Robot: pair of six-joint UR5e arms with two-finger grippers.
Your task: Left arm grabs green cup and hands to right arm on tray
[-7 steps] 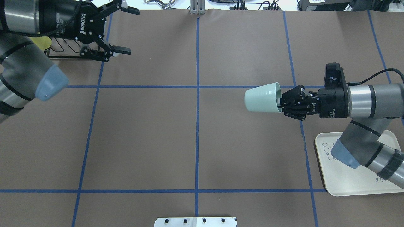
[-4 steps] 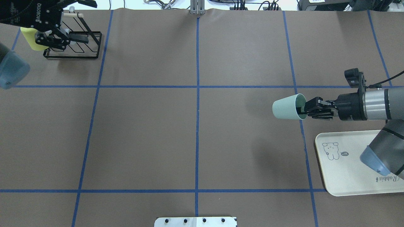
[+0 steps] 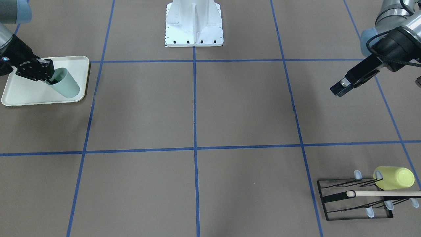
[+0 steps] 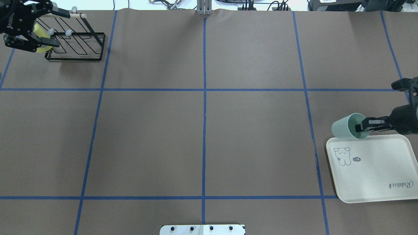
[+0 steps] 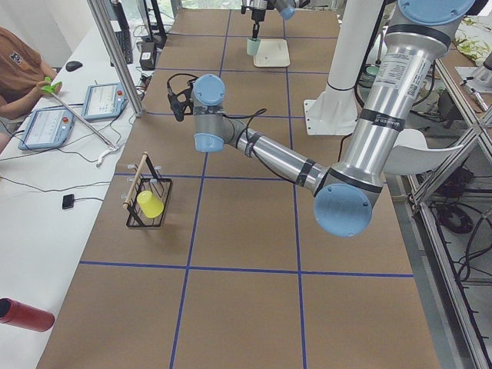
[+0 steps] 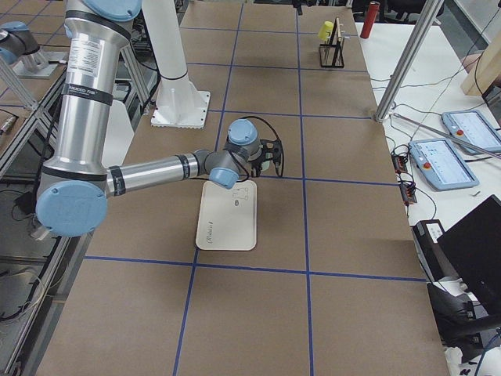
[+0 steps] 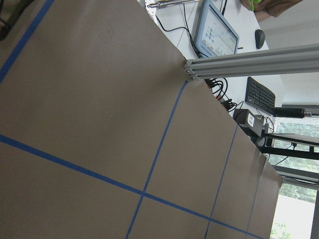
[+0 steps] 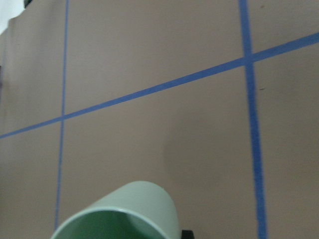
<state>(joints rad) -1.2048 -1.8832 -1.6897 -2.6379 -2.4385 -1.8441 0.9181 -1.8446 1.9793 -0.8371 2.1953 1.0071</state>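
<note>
My right gripper point(image 4: 360, 127) is shut on the rim of the pale mint-green cup point(image 4: 343, 126), with one finger inside it. The cup is tilted, its mouth toward the gripper, at the far left corner of the cream rabbit tray point(image 4: 375, 169). In the front-facing view the green cup point(image 3: 65, 86) hangs over the tray point(image 3: 23, 93), held by the right gripper point(image 3: 46, 75). The right wrist view shows the cup's rim point(image 8: 124, 214). My left gripper point(image 4: 62, 28) is open and empty at the far left, high over the table, on the near side of the rack.
A black wire rack point(image 4: 78, 45) stands at the far left corner and holds a yellow-green cup point(image 3: 393, 177). The rack also shows in the front-facing view point(image 3: 355, 200). Blue tape lines cross the brown table. The white robot base point(image 3: 194, 26) is at the near edge.
My right arm has drawn back to the right with the green cup, from mid-table to the tray's corner. My left arm has pulled back left, still open.
</note>
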